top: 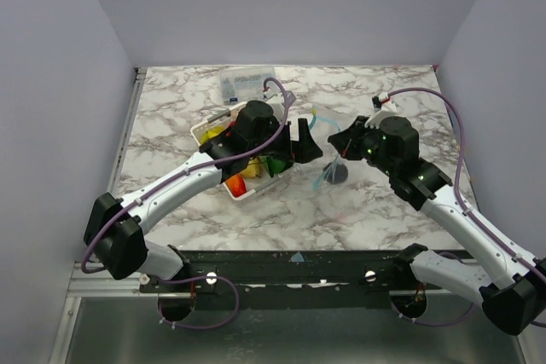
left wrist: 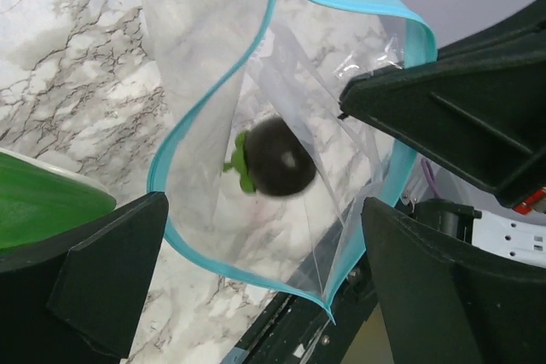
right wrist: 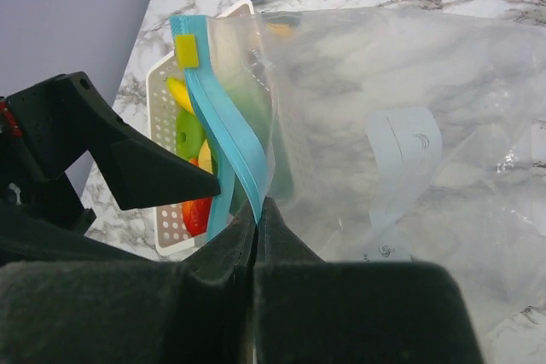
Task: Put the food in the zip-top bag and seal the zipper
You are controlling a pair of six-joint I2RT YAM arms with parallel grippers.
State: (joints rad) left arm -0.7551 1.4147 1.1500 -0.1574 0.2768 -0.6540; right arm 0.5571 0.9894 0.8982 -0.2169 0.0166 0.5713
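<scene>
Arm bases [top: 124, 240] cropped at bottom, left arm [top: 175, 187] hiding most food [top: 235, 183] in white tray [top: 244, 196], left gripper [left wrist: 263, 240] spread, zip-top bag [left wrist: 294, 66] gaping toward its lens, blurred purple piece [left wrist: 277, 158] inside, right gripper [right wrist: 258, 219] pinching bag rim, zipper [right wrist: 223, 134] running near upright

A dark purple piece [left wrist: 277, 158] inside the clear zip-top bag [left wrist: 205, 49], blue zipper [left wrist: 207, 117] agape, beyond the wide-set left claw [left wrist: 264, 249].

A white marble-veined table [top: 367, 210] sits between plain pale grey walls at the far [top: 290, 6], left [top: 51, 83] and right [top: 503, 57]. A black rail [top: 290, 263] lines its near edge. The light is soft and even.
</scene>
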